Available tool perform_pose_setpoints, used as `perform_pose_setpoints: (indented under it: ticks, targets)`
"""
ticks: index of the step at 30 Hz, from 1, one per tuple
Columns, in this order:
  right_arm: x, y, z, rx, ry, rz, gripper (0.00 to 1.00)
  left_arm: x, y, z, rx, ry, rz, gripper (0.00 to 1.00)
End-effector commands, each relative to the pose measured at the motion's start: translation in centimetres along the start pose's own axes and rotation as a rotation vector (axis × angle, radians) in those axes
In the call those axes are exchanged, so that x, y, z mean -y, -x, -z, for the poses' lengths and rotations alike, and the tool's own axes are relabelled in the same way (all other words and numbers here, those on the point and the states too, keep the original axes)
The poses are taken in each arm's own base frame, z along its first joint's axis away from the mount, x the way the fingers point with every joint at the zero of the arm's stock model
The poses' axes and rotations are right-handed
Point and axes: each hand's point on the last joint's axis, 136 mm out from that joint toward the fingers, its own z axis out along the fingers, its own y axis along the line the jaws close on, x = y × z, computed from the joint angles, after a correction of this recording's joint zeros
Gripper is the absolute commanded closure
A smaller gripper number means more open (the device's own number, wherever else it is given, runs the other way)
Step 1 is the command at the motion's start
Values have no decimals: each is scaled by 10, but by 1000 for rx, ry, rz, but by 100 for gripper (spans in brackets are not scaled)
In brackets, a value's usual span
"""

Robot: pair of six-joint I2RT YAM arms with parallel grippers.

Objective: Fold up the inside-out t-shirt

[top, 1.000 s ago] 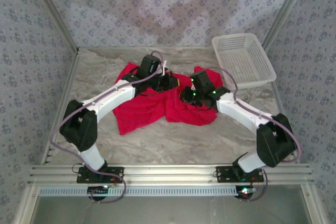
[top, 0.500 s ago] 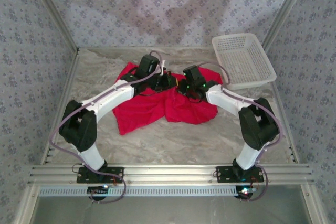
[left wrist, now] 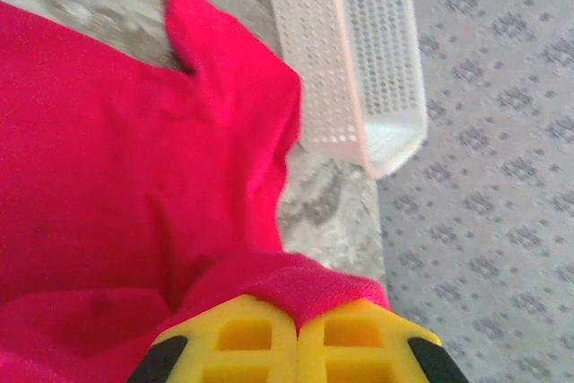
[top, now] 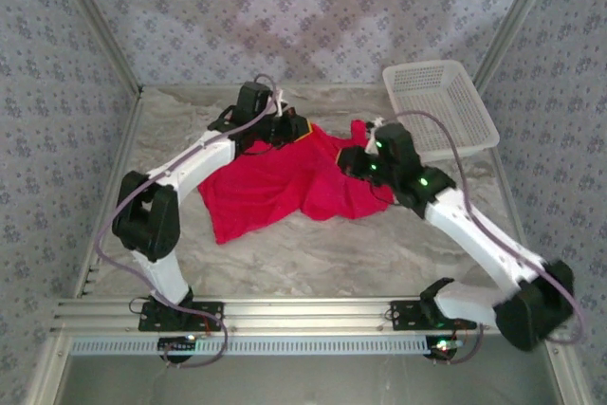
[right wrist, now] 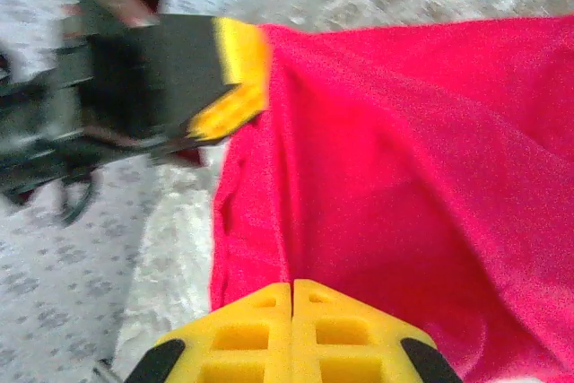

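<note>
– Mid-bench, toward the far side: red shirt (top: 275, 192), rumpled, most of it lying flat on the marble bench (top: 313, 258).
– Far edge?
– It's up off the bench, held up by the left gripper and dropping away from there. The near-left corner trails toward the left arm's base.
– Left gripper?
– Left gripper (top: 302, 128) is at the shirt's far-left edge. In its wrist view the yellow fingertips (left wrist: 260, 334) are pressed together with a fold of red cloth draped over them, so it's clenched on the shirt (left wrist: 117, 177).
– Does the right wrist view back that up?
– Yes. It shows the left gripper (right wrist: 235, 87) side on, its yellow tip right against the cloth edge.
– Right gripper?
– Right gripper (top: 353, 160) is at the far-right part of the shirt. Its fingers meet with no gap, and the cloth is behind the bare tips (right wrist: 292, 291), so it isn't holding the shirt (right wrist: 404, 159).
– How does the cloth sit between them?
– There's one long crease running from the left gripper toward the right one. A sleeve sticks out past the right gripper.
– Basket?
– The white mesh basket (top: 441, 106) is in the far-right corner, just beside that sleeve. In the left wrist view the shirt edge overlaps the basket (left wrist: 359, 51), and I can't tell whether they touch.
</note>
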Motion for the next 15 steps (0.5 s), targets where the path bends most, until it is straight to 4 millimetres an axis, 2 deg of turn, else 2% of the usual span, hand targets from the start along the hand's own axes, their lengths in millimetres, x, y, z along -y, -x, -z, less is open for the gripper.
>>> perform_pose_setpoints:
  ticks: [1, 4, 6, 9, 11, 14, 15]
  targets:
    - [25, -57, 1, -114, 24, 29, 100, 5, 15, -8, 47, -45, 27, 100]
    - [42, -76, 1, -110, 28, 18, 100, 5, 9, -14, 33, -45, 28, 100]
    - [62, -85, -2, -115, -38, 11, 100, 7, 4, -17, 23, -44, 26, 100]
    - [82, -84, -6, -134, -162, -8, 98, 11, -6, -21, 5, -46, 19, 100]
    - [82, -75, -10, -125, -195, -6, 88, 12, -10, -22, -3, -45, 17, 100]
    - [76, -54, -17, -93, -218, 8, 59, 12, -16, -20, -7, -47, 19, 100]
    - [75, -44, -19, -78, -227, 8, 53, 13, -18, -19, -9, -51, 19, 100]
